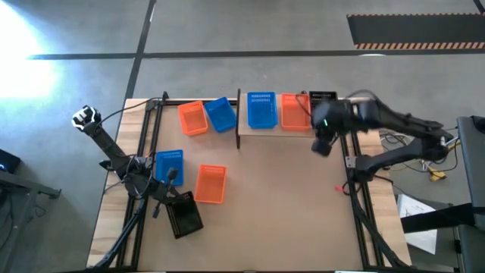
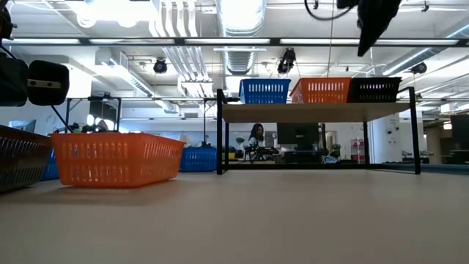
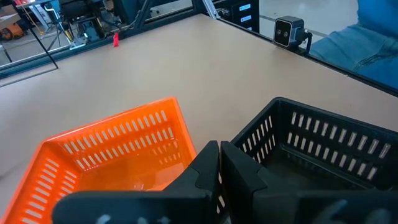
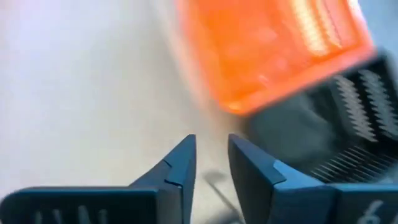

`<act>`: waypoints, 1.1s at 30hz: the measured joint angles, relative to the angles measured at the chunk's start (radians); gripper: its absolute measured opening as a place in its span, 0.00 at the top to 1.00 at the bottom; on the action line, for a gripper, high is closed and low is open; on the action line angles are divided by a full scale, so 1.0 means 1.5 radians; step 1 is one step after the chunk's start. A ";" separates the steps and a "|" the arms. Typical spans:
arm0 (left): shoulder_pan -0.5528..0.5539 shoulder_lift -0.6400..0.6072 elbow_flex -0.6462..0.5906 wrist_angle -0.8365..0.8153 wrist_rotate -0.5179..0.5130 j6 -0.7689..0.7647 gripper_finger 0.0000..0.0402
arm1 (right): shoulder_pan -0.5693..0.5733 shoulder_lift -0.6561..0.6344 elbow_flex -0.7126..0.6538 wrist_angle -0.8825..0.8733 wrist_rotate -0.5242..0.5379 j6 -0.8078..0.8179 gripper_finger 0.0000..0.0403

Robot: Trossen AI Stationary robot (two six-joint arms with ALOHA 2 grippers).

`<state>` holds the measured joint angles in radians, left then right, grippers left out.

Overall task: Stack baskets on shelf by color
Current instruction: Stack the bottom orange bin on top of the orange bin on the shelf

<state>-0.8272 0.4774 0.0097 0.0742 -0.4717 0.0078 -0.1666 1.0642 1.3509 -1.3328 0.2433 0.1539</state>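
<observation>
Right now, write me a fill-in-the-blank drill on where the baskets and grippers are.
1. On the shelf stand ____ baskets.
2. Between the blue basket and the black basket on the shelf stands the ____ one.
3. The left gripper, its fingers shut, sits above an orange basket and a ____ basket.
4. The right gripper is ____ and holds nothing.

Missing words: three; orange; black; closing

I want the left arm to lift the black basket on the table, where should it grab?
Probably the black basket by a rim wall, coming straight down: it sits upright, open top up, so one finger fits inside. Pick the side away from the nearby orange basket.
</observation>
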 joint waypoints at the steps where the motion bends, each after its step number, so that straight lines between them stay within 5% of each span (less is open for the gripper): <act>1: 0.000 0.000 0.000 0.000 0.000 0.000 1.00 | 0.046 -0.020 -0.032 0.041 0.011 0.034 0.82; 10: 0.000 0.000 0.000 0.000 0.000 0.000 1.00 | 0.377 -0.097 -0.365 0.527 0.206 0.147 0.94; 22: 0.000 0.000 0.000 0.000 0.000 0.000 1.00 | 0.470 0.134 -0.592 1.298 0.317 -0.029 0.96; 27: 0.004 0.000 0.000 0.032 -0.041 0.003 1.00 | 0.520 0.201 -0.573 1.360 0.316 -0.062 0.96; 33: 0.005 -0.004 0.000 0.087 -0.112 0.258 1.00 | 0.627 0.232 -0.547 1.359 0.336 -0.059 0.96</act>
<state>-0.8196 0.4713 0.0100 0.2049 -0.6403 0.3951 0.7734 1.4126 0.5302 0.7052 0.7476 0.0659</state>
